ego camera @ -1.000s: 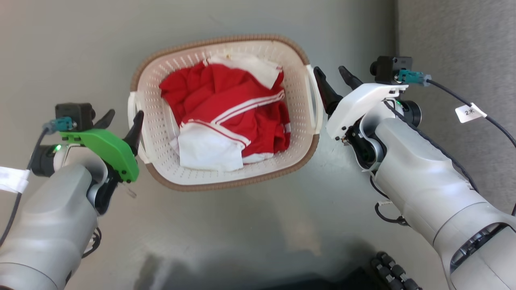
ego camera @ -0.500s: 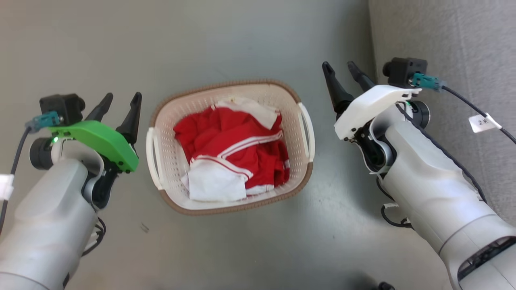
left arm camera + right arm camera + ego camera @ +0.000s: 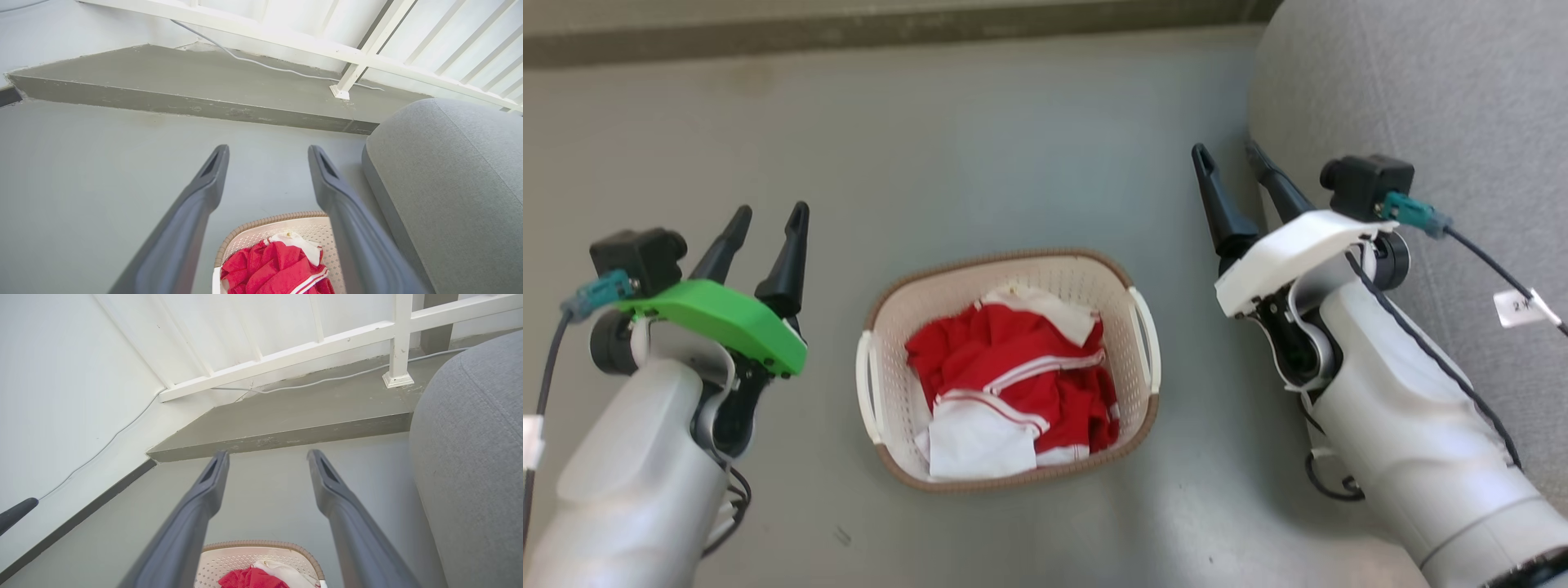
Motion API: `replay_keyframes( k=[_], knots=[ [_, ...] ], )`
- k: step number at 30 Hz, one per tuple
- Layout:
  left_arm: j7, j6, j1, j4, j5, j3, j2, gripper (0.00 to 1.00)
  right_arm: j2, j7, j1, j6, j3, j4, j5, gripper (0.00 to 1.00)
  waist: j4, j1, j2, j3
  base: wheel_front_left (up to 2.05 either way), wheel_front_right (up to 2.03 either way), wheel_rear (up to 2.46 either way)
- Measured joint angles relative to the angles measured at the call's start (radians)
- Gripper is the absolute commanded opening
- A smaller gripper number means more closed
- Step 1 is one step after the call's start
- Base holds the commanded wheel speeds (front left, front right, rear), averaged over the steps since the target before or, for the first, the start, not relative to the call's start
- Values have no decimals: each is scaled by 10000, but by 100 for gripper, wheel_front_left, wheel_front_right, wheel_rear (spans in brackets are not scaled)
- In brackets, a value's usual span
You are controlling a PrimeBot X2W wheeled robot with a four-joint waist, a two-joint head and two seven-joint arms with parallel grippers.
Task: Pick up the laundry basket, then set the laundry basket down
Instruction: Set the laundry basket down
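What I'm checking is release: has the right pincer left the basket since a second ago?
Yes. The right pincer, then at the laundry basket's handle, now stands clear of it, nearer the grey sofa.

Between the left gripper (image 3: 772,211) and right gripper (image 3: 1225,149), whose fingers (image 3: 786,261) look like matt dark plastic, the laundry basket (image 3: 892,359) is perforated plastic with a woven-look brown rim, holding soft red-and-white cloth (image 3: 1013,367). Right of the right gripper, a cushion (image 3: 1421,98) is coarse grey fabric. The floor (image 3: 980,163) is smooth and faintly glossy.
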Motion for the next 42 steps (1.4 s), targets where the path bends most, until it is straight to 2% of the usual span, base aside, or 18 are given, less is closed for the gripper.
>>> replay_keyframes(
  k=[9,16,22,29,42],
  knots=[
    [0,0,1477,-961,558,1486,-368,100,12,-6,1252,-12,-821,-1281,-890,100,34,0,0,-1300,0,0,0],
    [0,10,2433,-1799,1285,2086,-851,100,2,-6,2356,-27,-1197,-1937,-1498,100,10,-1,0,-2282,0,0,0],
    [0,98,3013,-2660,1960,2648,-938,100,-136,-6,3055,-194,-1641,-2499,-1873,100,23,0,0,-2912,0,0,0],
    [-27,176,3957,-3010,2291,3080,-1047,100,-174,-6,3681,-194,-1881,-2884,-2153,100,28,-1,0,-3202,0,0,0],
    [-27,174,4621,-3521,2920,3446,-1425,100,36,-6,4174,-94,-2125,-3367,-2617,100,-22,0,0,-3210,0,0,0]
  ],
)
